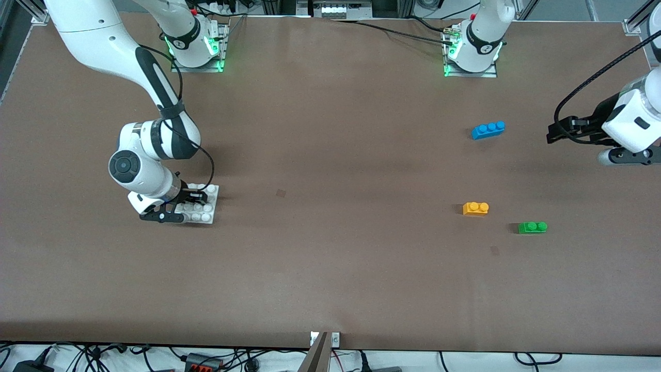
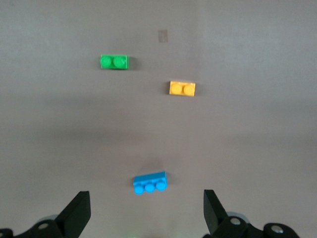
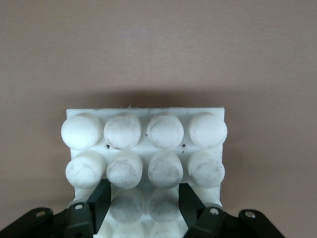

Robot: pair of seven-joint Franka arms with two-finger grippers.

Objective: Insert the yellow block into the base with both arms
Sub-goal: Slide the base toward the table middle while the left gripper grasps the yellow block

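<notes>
The white studded base (image 1: pixel 209 199) lies flat on the table toward the right arm's end. My right gripper (image 1: pixel 190 198) is down on it, closing on the base with its fingers astride two middle studs. In the right wrist view the gripper (image 3: pixel 143 201) has those two studs of the base (image 3: pixel 166 131) between its fingers (image 3: pixel 100 198). The yellow block (image 1: pixel 475 208) rests on the table toward the left arm's end, untouched, and also shows in the left wrist view (image 2: pixel 182 88). My left gripper (image 1: pixel 555 132) hangs open and empty over the table at that end (image 2: pixel 147 210).
A blue three-stud brick (image 1: pixel 488 129) (image 2: pixel 149 183) lies farther from the front camera than the yellow block. A green two-stud brick (image 1: pixel 532 227) (image 2: pixel 114 61) lies beside the yellow block, slightly nearer to the camera. Brown tabletop stretches between the base and the bricks.
</notes>
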